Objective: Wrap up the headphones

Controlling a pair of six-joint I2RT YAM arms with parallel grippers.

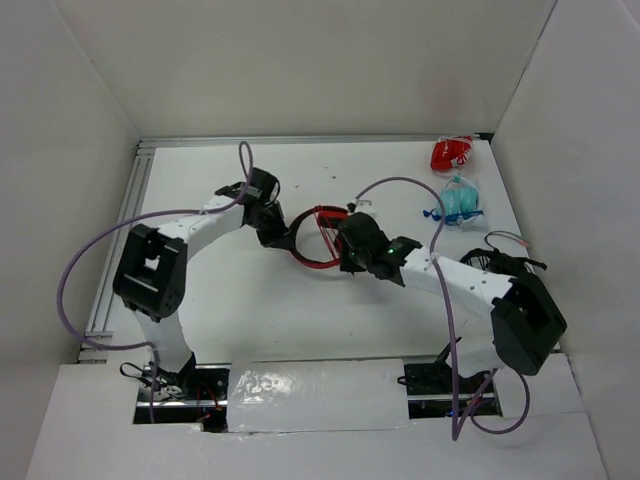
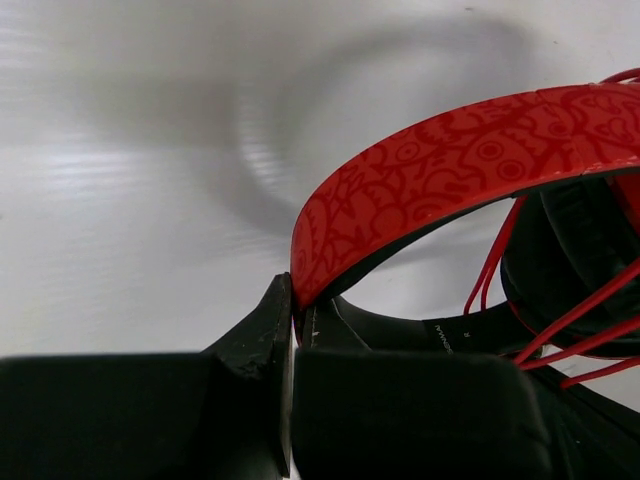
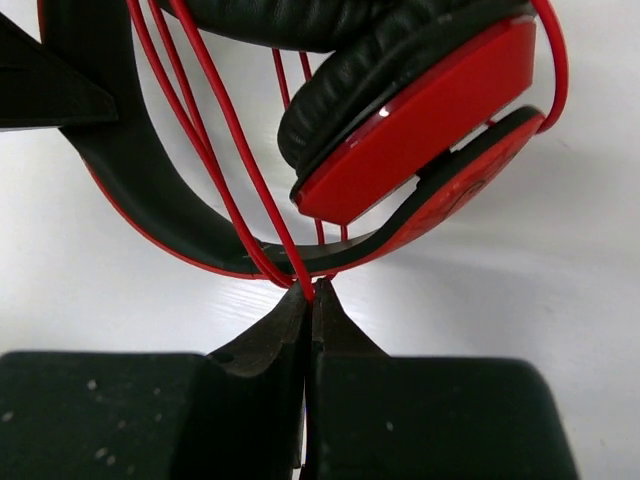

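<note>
**Both grippers are gripping the headphones (image 1: pixel 312 243) at the middle of the table (image 1: pixel 250 310).**
Top view: you are seeing the left gripper (image 1: pixel 272 236) working at the headphones' 9 o'clock and the right gripper (image 1: pixel 350 250) at their 3 o'clock. Left wrist view: the jaws are clamping the middle of the red headband (image 2: pixel 450 160), which is arching away toward 2 o'clock. Right wrist view: the jaws are pinching a strand of the red cable (image 3: pixel 225 160) at 12 o'clock, just below the ear cup (image 3: pixel 420 130).

The left gripper (image 1: pixel 272 235) and right gripper (image 1: pixel 347 250) blocked the headphones (image 1: pixel 312 245) from left and right. Bare table (image 1: pixel 330 170) lay open on their far side, while the red packet (image 1: pixel 450 153) and teal packet (image 1: pixel 462 203) obstructed the far right.
</note>
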